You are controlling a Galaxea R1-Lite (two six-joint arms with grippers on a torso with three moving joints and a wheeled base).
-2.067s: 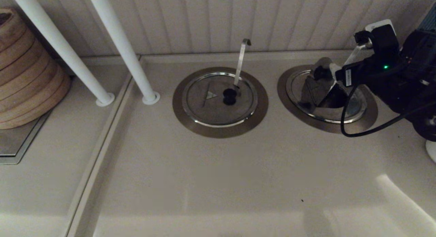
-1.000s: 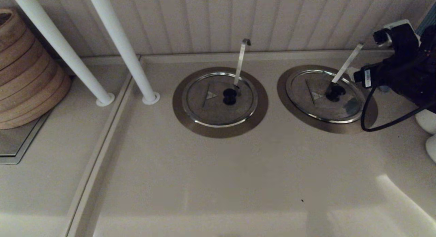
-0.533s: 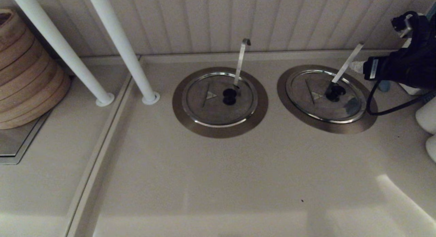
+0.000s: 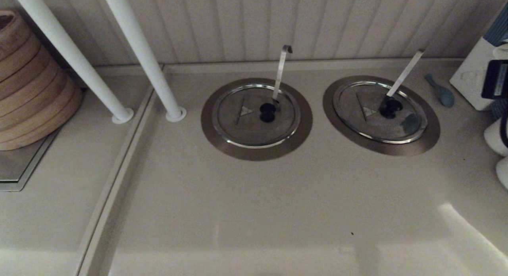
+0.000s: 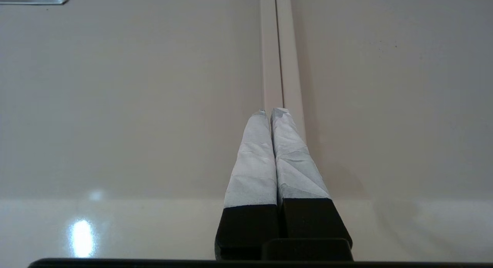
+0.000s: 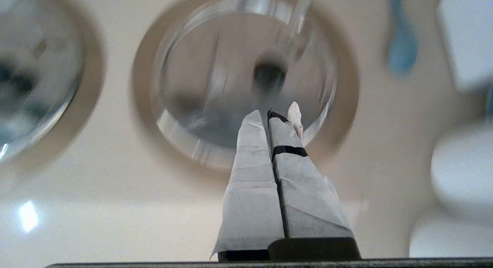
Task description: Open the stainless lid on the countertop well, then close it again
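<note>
The stainless lid (image 4: 379, 111) lies flat and closed in the countertop well (image 4: 430, 135) on the right. It carries a black centre knob (image 4: 391, 108), a small triangle mark and a dark bluish patch (image 4: 410, 123). A straight-tipped handle (image 4: 405, 73) sticks up through it. In the right wrist view the lid (image 6: 215, 83) shows blurred ahead of my right gripper (image 6: 267, 114), which is shut on nothing and hangs clear above the counter. Only a dark part of the right arm (image 4: 496, 79) shows at the head view's right edge. My left gripper (image 5: 268, 112) is shut over bare counter.
A twin lid (image 4: 254, 115) with a hook-tipped handle (image 4: 282, 69) sits to the left. Two white poles (image 4: 139, 54) stand at the back left beside a stack of round wooden baskets (image 4: 27, 85). A blue spoon-like item (image 4: 440, 91) and white containers (image 4: 472, 75) crowd the right edge.
The lid, tilted open in the right gripper's hold two seconds ago, now lies flat in the well. The right arm has let go and drawn back to the right, nearly out of the head view.
</note>
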